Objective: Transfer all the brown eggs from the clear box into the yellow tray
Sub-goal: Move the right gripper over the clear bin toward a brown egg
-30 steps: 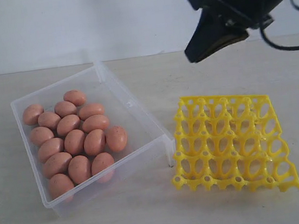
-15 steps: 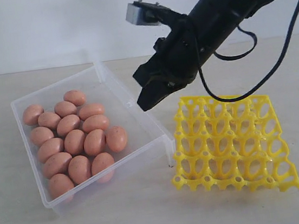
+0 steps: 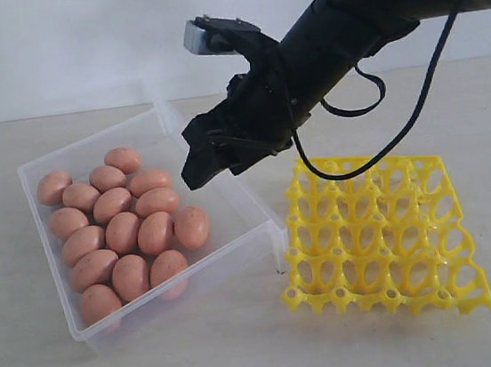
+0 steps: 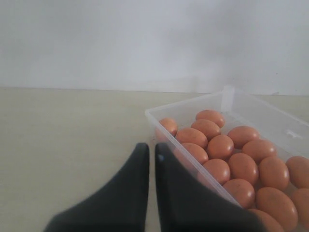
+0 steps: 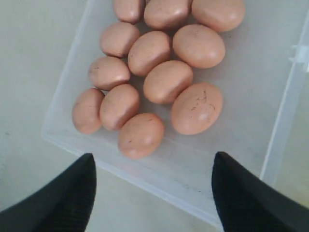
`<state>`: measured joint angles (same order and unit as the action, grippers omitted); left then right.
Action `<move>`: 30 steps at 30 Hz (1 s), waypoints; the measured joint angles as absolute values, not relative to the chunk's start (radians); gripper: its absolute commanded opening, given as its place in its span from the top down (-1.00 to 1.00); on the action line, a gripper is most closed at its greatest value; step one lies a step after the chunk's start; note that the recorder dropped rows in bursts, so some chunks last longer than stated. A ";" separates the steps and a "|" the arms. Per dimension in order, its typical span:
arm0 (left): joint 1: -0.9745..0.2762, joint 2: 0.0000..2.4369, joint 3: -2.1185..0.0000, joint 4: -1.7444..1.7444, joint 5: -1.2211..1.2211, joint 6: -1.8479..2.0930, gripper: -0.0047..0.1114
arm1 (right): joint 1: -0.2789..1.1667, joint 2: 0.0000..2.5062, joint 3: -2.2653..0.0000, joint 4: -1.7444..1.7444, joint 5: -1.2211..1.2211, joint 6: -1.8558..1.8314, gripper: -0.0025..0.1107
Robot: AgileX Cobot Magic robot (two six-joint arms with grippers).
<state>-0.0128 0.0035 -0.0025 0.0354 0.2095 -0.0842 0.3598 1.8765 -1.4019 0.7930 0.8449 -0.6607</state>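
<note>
While right end effector (image 5: 153, 166) gapes | speckled oval brown eggs (image 3: 124, 231) | translucent clear box (image 3: 186, 285)

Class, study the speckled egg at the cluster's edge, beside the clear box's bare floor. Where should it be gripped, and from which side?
Grip the speckled egg across its narrow middle, from straight above. It lies on its side: bare clear box floor on one flank leaves room; a neighbouring egg touches the other, so entry there is probably tight.
</note>
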 measured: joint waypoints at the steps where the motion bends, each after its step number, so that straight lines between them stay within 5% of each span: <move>1: -0.013 0.003 -0.003 0.035 0.209 -0.084 0.85 | 0.360 1.877 -1.402 0.797 0.858 -0.639 -0.11; 8: -0.013 0.003 -0.003 0.035 0.209 -0.084 0.85 | 0.360 1.877 -1.402 0.798 0.886 -0.491 -0.11; 30: -0.013 0.003 -0.003 0.035 0.209 -0.084 0.85 | 0.458 2.092 -1.404 0.974 0.468 -0.390 -0.11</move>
<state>-0.0128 0.0035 -0.0025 0.0354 0.2095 -0.0842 0.4581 2.0923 -1.4036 0.9742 0.4679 -0.3896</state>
